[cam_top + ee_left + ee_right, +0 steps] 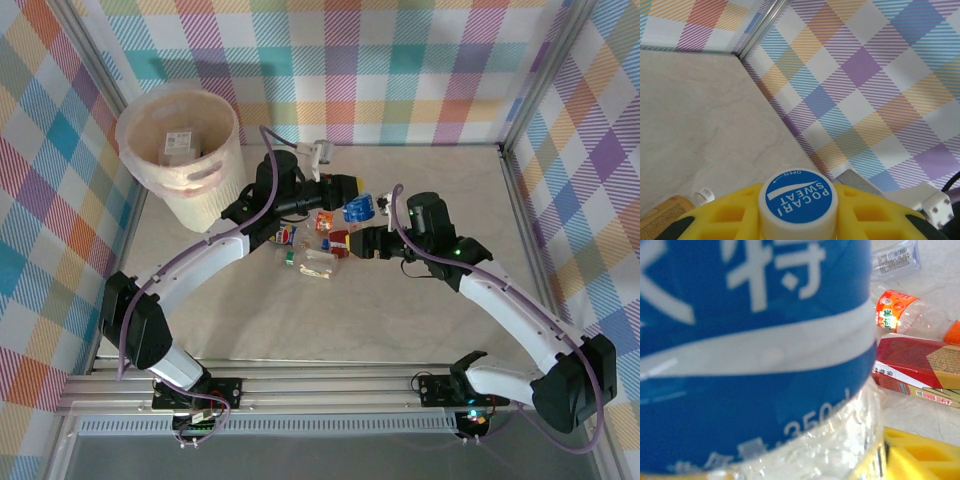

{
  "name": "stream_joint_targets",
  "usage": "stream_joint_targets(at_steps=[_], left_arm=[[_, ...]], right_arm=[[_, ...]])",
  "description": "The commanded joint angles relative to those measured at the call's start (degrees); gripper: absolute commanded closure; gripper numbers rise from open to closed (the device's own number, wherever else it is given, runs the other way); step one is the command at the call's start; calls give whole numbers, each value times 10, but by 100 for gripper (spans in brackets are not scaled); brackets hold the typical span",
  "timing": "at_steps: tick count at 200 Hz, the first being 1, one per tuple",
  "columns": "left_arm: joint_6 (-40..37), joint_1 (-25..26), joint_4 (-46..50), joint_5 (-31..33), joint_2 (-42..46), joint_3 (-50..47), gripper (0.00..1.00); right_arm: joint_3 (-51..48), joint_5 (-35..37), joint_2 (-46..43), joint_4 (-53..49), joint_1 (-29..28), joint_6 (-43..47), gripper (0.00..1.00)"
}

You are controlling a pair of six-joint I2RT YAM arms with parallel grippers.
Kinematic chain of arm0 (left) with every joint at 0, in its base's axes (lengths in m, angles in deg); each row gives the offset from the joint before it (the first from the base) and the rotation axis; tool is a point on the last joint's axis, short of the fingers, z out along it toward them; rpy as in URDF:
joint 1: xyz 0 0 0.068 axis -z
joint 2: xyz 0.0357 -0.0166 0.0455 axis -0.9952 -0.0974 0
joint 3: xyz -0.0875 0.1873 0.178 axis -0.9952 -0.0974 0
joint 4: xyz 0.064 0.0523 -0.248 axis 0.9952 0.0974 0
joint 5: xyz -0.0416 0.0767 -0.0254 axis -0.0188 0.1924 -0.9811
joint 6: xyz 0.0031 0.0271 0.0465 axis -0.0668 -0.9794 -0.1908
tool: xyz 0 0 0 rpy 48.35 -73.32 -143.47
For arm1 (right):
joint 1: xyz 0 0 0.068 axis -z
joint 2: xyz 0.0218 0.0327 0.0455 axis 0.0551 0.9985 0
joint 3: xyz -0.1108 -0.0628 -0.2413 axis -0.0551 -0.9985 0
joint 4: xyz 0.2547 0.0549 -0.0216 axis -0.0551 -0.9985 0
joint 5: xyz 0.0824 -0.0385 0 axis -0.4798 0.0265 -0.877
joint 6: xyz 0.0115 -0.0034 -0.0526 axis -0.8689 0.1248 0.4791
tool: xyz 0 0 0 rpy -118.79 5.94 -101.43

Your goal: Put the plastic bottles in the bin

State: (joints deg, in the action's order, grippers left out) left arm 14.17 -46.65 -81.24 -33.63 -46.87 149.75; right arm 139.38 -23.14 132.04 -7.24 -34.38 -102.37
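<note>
- The bin (205, 208) stands upright in the far left corner of the table (430, 330), with a pale-labelled bottle (180, 140) lying inside it.
- The left gripper (350, 190) is just right of the bin, near the middle of the table. Its yellow fingers (725, 220) are pressed together on a blue-labelled bottle (359, 208) — the blue-and-white cap (798, 197) sits between them.
- Below that bottle, a few loose bottles (316, 262) and a red carton (340, 240) lie close together on the table (among them an orange-labelled bottle (892, 312)).
- The right gripper (364, 238) is beside the carton, close under the pinched bottle — its jaws are spread, though I cannot tell whether they are still opening.
</note>
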Motion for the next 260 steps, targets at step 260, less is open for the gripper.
stream_joint_targets(at_steps=[260], left_arm=[[-421, -379, 342, 304, -100, 430, 82]], right_arm=[[55, 225, -42, -131, -13, -43, 0]])
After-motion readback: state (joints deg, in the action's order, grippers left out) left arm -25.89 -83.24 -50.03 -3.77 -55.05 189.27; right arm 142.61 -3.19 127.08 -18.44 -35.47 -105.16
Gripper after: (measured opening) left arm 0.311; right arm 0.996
